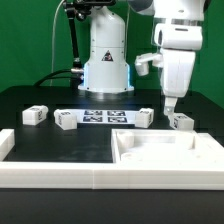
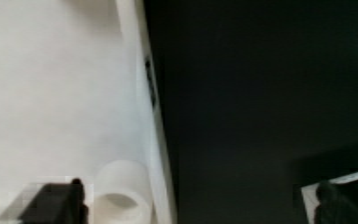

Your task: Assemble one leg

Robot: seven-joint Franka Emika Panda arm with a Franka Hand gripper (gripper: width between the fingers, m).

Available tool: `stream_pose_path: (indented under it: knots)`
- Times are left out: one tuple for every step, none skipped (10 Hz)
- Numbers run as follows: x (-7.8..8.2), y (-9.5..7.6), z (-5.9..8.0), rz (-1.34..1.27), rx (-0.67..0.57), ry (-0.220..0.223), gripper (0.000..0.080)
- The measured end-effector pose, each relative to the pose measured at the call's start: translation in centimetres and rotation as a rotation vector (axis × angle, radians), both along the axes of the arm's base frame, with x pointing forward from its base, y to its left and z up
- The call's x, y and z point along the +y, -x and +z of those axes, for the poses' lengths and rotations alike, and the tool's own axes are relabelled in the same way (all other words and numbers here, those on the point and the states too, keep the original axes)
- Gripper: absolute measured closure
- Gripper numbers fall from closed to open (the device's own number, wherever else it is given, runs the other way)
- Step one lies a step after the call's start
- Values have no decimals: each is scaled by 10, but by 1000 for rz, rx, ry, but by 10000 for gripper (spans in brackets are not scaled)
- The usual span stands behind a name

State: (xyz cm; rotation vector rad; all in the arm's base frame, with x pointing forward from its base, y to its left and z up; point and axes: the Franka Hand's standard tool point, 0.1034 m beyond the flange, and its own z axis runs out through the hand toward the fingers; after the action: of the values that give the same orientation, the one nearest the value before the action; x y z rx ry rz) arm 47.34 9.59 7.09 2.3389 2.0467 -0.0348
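Note:
Several small white legs with black-and-white tags lie on the black table: one (image 1: 35, 115) and another (image 1: 66, 120) at the exterior view's left, one (image 1: 146, 117) and one (image 1: 181, 121) at its right. My gripper (image 1: 170, 106) points down, just above the table between the two right-hand legs, and holds nothing. In the wrist view the gripper (image 2: 197, 203) is open: one dark finger (image 2: 51, 205) is over a white surface with a round hole (image 2: 119, 203), the other finger (image 2: 348, 195) is over a white piece. No leg shows clearly in the wrist view.
The large white recessed panel (image 1: 165, 150) lies in front of the gripper, and its edge (image 2: 69, 100) fills part of the wrist view. The marker board (image 1: 103, 115) lies before the robot base (image 1: 107, 65). A long white wall (image 1: 50, 168) runs along the front.

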Motion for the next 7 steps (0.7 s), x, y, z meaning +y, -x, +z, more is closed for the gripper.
stream_pose_path:
  knots:
    - [0,1,-2,-33,2,-2,150]
    - [0,1,-2,-124,-1,-3,150]
    - [1,1,-2,-190,-3,-3,150]
    - [1,1,-3,-267,-9,-7,150]
    - [5,6,-6,-386,-23,-20,150]
    - [11,10,-8,-505,-35,-33,150]
    - [17,14,-11,-615,-38,-40,150]
